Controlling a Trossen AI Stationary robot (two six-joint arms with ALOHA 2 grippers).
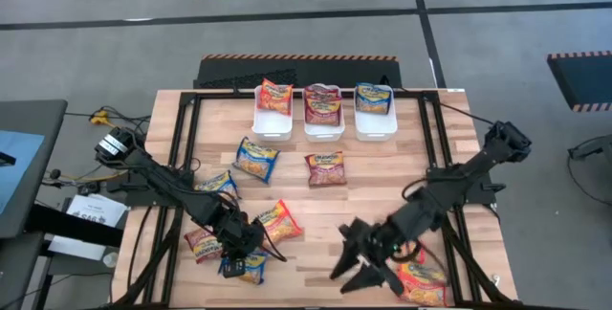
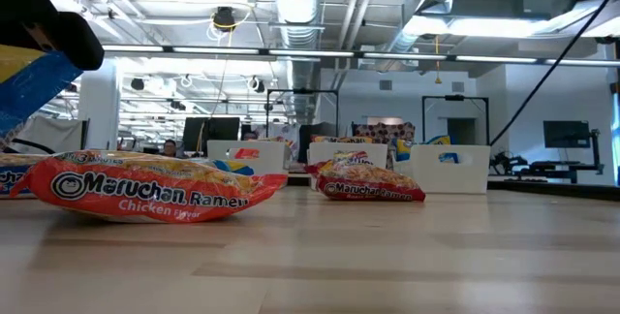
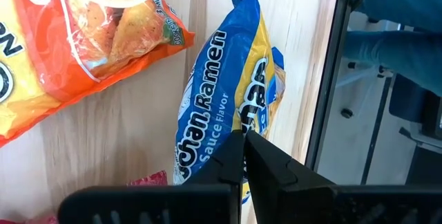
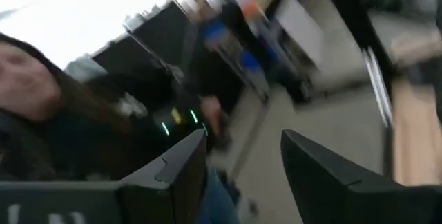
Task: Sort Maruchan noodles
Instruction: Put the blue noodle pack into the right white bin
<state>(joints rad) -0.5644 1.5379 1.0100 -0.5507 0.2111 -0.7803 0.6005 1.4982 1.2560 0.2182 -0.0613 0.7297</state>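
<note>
Left end effector (image 1: 239, 255), lower left, clenched on blue packet (image 3: 224, 106), long axis in line with fingers; right end effector (image 1: 368, 262) released, farther off

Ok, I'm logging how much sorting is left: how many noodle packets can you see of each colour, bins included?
orange packets: 4
maroon packets: 3
blue packets: 4, one pinched in the left gripper
Total: 11 visible; any stacked underneath in the white bins are hidden.
The right gripper is open, beside an orange packet.

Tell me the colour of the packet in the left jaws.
Blue with yellow print; the left gripper is shut on this blue packet. Left wrist view shows it best.
</note>
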